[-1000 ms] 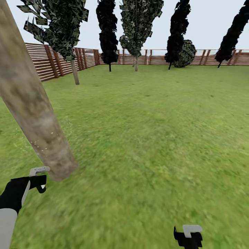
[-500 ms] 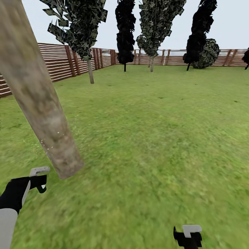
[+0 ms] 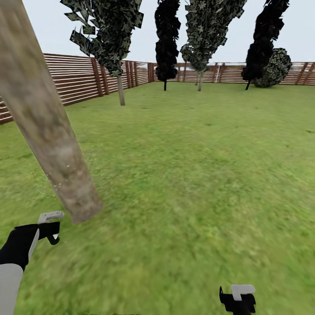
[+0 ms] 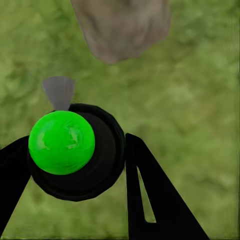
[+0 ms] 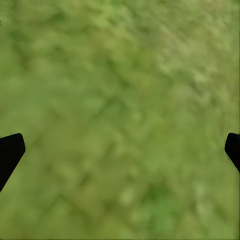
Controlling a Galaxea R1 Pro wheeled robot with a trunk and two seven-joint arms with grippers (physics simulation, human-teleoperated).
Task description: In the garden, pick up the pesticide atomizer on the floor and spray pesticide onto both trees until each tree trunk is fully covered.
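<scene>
Floor [image 3: 188, 183] — green grass lawn, blurry, running back to a brown slatted fence [image 3: 78, 78] under pale grey sky.

Tree trunk [image 3: 46, 118] — thick, pale grey-beige, mottled, leaning across the head view's left; top cut off by the frame, base meeting the grass just beyond the left hand [image 3: 51, 227]. Base end also seen in the left wrist view [image 4: 122, 27].

Further trees along the fence — jagged dark green foliage [image 3: 109, 30], black-leaved ones [image 3: 167, 39]; detail too small to make out.

Pesticide atomizer [image 4: 75, 150] — dark round body with a bright green top and a grey nozzle, clasped between the left hand's black fingers [image 4: 150, 200].

Right hand [image 3: 238, 299] — low, partly cut off by the frame edge; fingers [image 5: 10, 152] spread wide over bare grass, holding nothing.
</scene>
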